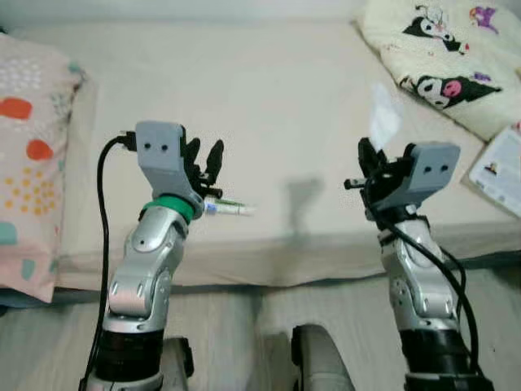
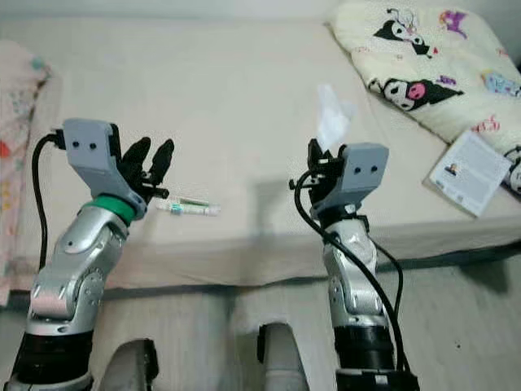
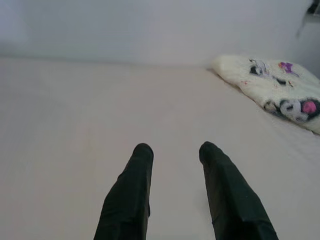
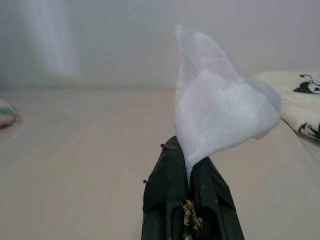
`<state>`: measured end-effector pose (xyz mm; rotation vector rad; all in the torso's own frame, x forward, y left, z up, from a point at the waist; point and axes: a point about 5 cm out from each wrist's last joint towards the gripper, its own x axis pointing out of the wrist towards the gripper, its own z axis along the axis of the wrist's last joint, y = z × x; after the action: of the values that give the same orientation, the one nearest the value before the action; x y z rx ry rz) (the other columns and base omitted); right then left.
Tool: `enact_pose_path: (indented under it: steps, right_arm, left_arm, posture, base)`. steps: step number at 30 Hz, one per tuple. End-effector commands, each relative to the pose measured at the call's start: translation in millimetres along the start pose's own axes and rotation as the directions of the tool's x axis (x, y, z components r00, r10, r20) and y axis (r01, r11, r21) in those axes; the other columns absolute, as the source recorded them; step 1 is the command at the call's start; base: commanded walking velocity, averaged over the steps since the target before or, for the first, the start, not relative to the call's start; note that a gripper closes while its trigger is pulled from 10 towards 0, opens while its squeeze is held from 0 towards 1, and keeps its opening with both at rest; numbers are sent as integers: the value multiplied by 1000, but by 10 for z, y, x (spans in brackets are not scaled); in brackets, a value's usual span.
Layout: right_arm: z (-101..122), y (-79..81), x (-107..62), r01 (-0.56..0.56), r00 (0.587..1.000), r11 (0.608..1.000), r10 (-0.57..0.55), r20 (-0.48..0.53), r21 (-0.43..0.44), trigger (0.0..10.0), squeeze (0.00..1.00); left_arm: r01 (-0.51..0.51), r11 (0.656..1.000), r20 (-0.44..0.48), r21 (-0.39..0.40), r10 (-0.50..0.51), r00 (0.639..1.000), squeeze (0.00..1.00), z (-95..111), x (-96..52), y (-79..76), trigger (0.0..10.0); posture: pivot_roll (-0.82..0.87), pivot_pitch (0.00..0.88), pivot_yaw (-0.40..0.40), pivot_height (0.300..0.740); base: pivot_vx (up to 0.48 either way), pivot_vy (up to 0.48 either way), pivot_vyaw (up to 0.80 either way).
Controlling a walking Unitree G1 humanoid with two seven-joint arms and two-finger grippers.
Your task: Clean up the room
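Over the near edge of the bed (image 1: 285, 106) we see both arms raised, side by side and well apart. The right gripper (image 4: 187, 160) has its two black fingers pressed together, and between their tips it holds a white tissue (image 4: 220, 102) that stands up above them like a soft, folded sheet; in the head views the tissue (image 2: 330, 118) rises just above that gripper. The left gripper (image 3: 175, 150) holds nothing, and its fingers (image 3: 132, 190) are spread with a clear gap between them, pointing over the bare beige sheet. On the sheet, just beside the left gripper and close to the bed's near edge, lies a small tube (image 2: 189, 207), white with a green part; it has some marking, but this is too small for us to read. At the far right corner of the bed lies a cream blanket (image 1: 444, 57) printed with black and pink cartoon characters. Near it, at the right edge of the bed, lies a white leaflet (image 2: 470, 171) with a small picture and lines of print, which we cannot read either. On the left side lies a pillow (image 1: 32, 163) with orange, yellow and green shapes on a pale pink cover. Below the bed edge the floor (image 1: 244, 334) is light grey.
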<state>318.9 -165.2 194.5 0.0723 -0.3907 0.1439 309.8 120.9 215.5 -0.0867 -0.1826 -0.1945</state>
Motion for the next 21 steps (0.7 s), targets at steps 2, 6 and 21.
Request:
enact_pose_path:
  steps: [2,6,21]
  right_arm:
    - [-40,-6,-39,6,1000,1000,-6,-22,3,10000,0]
    - [-43,0,-36,6,1000,1000,-6,-24,4,10000,0]
    - [-658,69,-336,93,958,986,-51,-283,137,10000,0]
  left_arm:
    - [-7,1000,-21,-2,7,1000,0,-81,6,-4,10000]
    - [-9,1000,-22,0,9,1000,0,-95,9,-3,10000]
    - [-26,999,-142,31,30,989,0,-507,-108,109,10000]
  posture:
    - [-68,23,9,665]
    - [-67,23,10,683]
    - [-73,29,21,714]
  base:
    - [0,0,0]
    - [0,0,0]
    - [0,0,0]
